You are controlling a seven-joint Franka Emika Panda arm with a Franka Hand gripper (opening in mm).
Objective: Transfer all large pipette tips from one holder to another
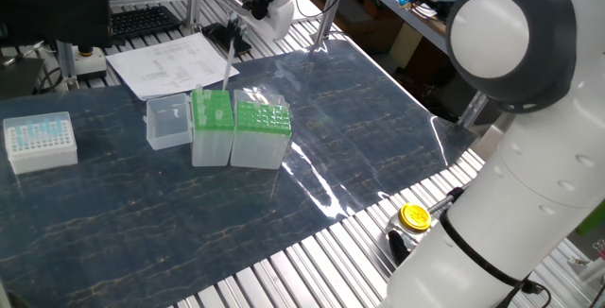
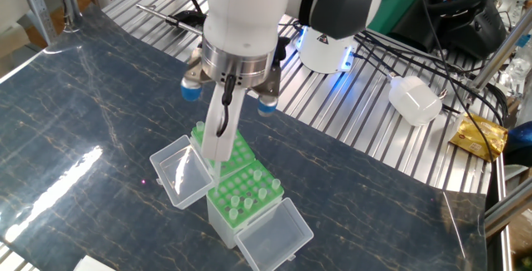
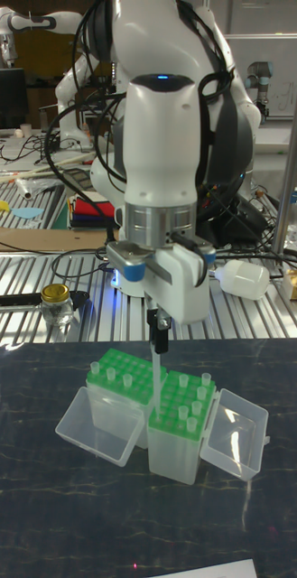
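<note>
**Bystanders on and around the counter**

Over at the left end of the dark marbled counter (image 1: 142, 204) sits a white box of pale-blue tips (image 1: 40, 141), well apart from everything else. Behind it, at the far edge, printed paper sheets (image 1: 170, 62) lie flat, partly on the slatted metal frame. A black keyboard (image 1: 142, 20) sits on the frame beyond the sheets. Swing to the near right corner: a small jar with a yellow lid (image 1: 414, 216) stands on the metal slats, off the counter; the tall fixed view shows it too (image 3: 56, 305). In the other fixed view a white plastic bottle (image 2: 416, 99) lies on the slats, with a crinkled gold foil packet (image 2: 480, 135) near it, amid black cables.
</note>
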